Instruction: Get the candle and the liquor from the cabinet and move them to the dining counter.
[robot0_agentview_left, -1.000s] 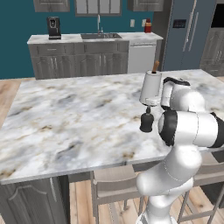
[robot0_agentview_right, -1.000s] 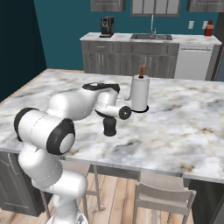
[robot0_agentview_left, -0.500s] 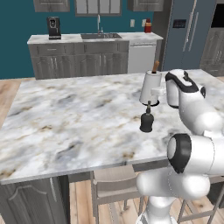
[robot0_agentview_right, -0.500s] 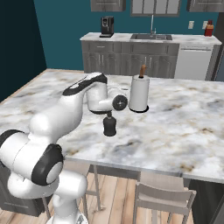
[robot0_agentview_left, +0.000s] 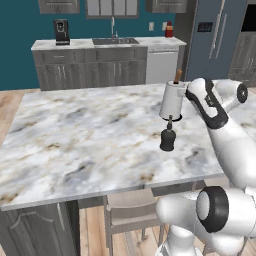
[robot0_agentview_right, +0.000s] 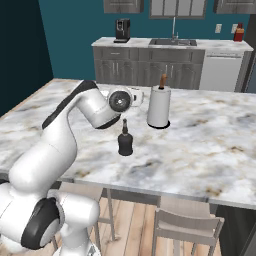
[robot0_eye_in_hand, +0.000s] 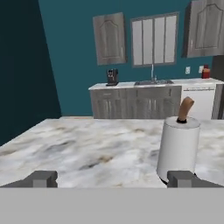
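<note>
On the dining counter (robot0_agentview_left: 75, 145) the liquor (robot0_agentview_left: 167, 138) stands upright, just in front of the paper-towel roll (robot0_agentview_left: 172, 100). Gripper (robot0_eye_in_hand: 113, 178) raised beside the roll, level over the marble, fingers (robot0_eye_in_hand: 41, 178) spread wide, nothing between them. Coffee machine (robot0_eye_in_hand: 112, 77) and sink worktop (robot0_agentview_left: 107, 44) beyond.

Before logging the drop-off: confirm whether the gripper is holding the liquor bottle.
No: the liquor stands alone on the dining counter, the gripper open and empty.

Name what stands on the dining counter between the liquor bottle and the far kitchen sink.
The paper-towel roll stands on the dining counter, just behind the liquor bottle; the right base view shows it, with the sink beyond.
</note>
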